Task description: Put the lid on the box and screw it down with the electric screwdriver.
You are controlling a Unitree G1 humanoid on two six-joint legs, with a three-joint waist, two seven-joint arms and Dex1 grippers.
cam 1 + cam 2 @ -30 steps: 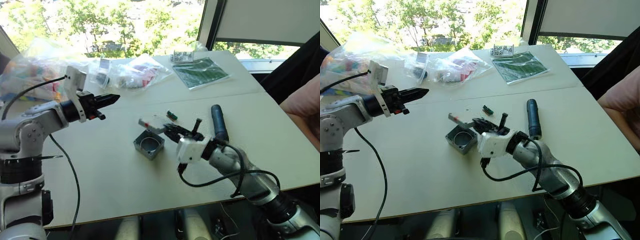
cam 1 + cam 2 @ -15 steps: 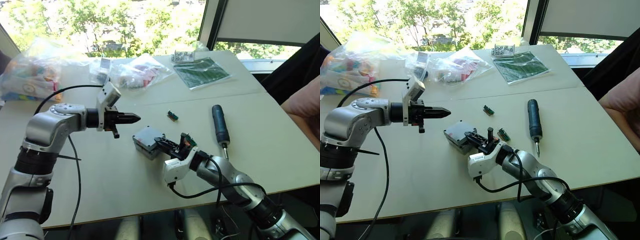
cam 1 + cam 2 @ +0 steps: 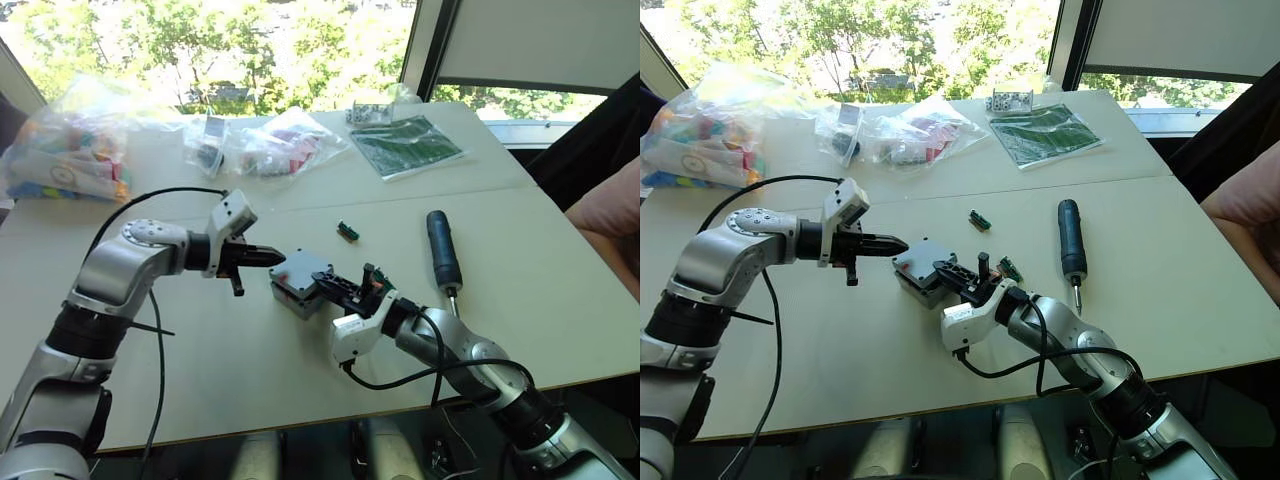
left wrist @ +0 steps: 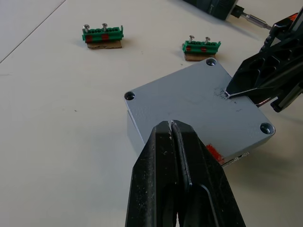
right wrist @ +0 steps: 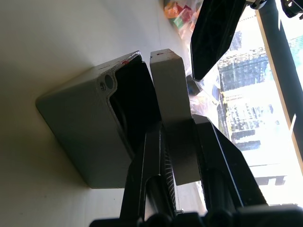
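The grey box [image 3: 293, 299] sits mid-table with the thin grey lid [image 3: 303, 271] over it. My right gripper [image 3: 330, 285] is shut on the lid's near right edge. In the right wrist view the lid [image 5: 168, 94] stands slightly off the box [image 5: 90, 127], with a dark gap between them. My left gripper [image 4: 169, 125] is shut, its tip just over the lid [image 4: 189, 109] at the side opposite the right gripper's fingers [image 4: 255, 75]. A red mark [image 4: 213, 152] shows on the box wall. The electric screwdriver [image 3: 439, 248] lies to the right of the box.
Two small green terminal blocks [image 3: 979, 220] [image 3: 1011, 268] lie near the box. Clear plastic bags of parts [image 3: 270, 140] and a green sheet [image 3: 405, 145] are at the table's far side. A person's arm [image 3: 610, 210] shows at the right edge.
My left gripper has moved right, closer to the box, so that its tip is now at the lid's edge. The right gripper still holds the lid over the box.
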